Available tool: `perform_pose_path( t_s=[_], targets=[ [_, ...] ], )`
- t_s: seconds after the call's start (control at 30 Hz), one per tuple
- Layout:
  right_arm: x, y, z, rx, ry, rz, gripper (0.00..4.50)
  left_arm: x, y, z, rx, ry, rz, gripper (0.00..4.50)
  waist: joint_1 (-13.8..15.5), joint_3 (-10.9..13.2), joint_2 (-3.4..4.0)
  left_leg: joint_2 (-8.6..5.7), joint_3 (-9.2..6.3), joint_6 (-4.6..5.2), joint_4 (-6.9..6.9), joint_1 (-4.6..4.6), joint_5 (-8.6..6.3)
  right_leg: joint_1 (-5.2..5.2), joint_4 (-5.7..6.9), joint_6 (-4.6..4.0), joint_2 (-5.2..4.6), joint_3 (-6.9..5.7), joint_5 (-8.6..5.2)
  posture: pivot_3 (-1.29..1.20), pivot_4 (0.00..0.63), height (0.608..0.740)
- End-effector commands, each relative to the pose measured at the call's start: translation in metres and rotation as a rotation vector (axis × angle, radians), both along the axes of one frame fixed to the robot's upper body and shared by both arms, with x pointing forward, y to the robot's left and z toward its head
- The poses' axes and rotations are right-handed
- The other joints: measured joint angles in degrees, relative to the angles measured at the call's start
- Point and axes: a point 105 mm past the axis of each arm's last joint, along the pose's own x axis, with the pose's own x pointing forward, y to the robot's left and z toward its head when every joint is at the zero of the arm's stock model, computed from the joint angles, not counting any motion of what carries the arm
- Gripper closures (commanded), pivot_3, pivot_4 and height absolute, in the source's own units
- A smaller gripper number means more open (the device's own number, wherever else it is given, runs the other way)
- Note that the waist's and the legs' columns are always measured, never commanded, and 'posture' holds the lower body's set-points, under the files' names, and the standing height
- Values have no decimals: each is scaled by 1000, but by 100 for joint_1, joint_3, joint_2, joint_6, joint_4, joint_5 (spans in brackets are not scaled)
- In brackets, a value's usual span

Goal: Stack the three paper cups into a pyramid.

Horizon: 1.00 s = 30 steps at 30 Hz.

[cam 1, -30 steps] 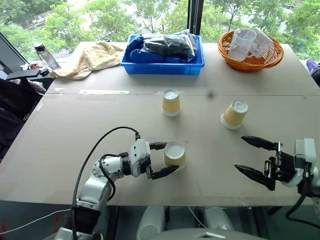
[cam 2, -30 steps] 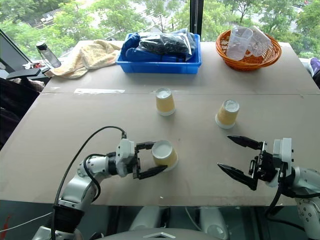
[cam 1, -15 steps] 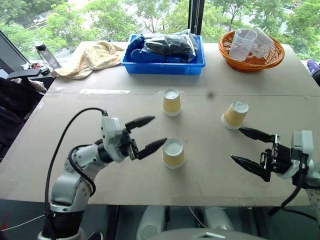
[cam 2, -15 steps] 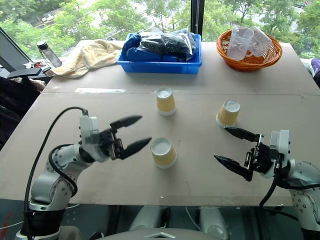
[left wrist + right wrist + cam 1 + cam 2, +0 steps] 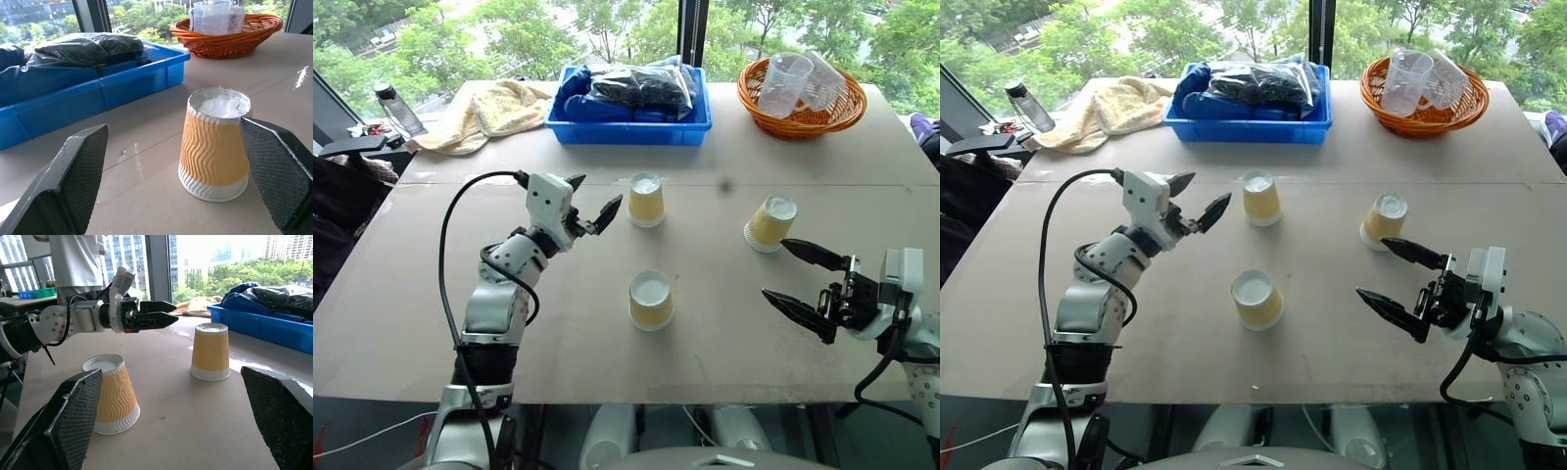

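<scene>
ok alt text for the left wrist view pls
An upside-down paper cup stands on the tan table between the fingers of the open left gripper, untouched. Behind it sit a blue bin of dark bags and a wicker basket holding clear plastic cups.

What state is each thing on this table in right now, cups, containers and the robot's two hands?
Near tan ribbed paper cup: upside down, free.
Far-left tan paper cup: upside down, free.
Right tan paper cup: upside down, free.
Left gripper: fingers open, empty.
Right gripper: fingers open, empty.
Blue plastic bin: full of bags.
Orange wicker basket: holds clear plastic cups.
Beige towel: crumpled.
</scene>
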Motion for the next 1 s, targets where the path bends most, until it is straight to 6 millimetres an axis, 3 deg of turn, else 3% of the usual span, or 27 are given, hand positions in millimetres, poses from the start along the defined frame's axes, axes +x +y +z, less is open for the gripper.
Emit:
perform_pose_path(
  t_s=[0.03,0.37,0.57,0.77,0.87,1.0],
  targets=[
    [0,0,6,1,-47,-9,0,3,-8,7,31,-26,-81,113,10,0,0,0,0,0,0,0,0,0,0,0,-1,0,0,0,150,740],
    [-1,-1,8,-7,-59,-16,0,38,-49,-22,16,115,-265,113,73,3,-4,-4,-2,0,16,-6,0,0,2,0,2,-7,0,0,150,740],
    [-3,-2,7,-8,-61,-32,0,55,-66,-20,-13,109,-278,113,55,6,-10,-5,-2,0,19,-8,0,0,4,0,2,-9,0,0,150,740],
    [-6,-7,4,-12,-58,-52,0,60,-70,-20,-13,111,-290,113,1,8,-13,-6,-1,0,19,-13,0,-7,6,1,2,-6,0,0,150,740],
    [-7,-11,1,-12,-58,-61,0,59,-70,-22,-16,109,-298,803,-8,8,-13,-6,-1,0,19,-13,0,-8,7,1,2,-5,0,0,150,740],
    [-7,-12,-2,-12,-59,-62,0,58,-68,-21,-17,102,-296,2152,0,8,-13,-6,-1,0,19,-15,0,-8,6,1,1,-6,0,0,150,740]
  ],
)
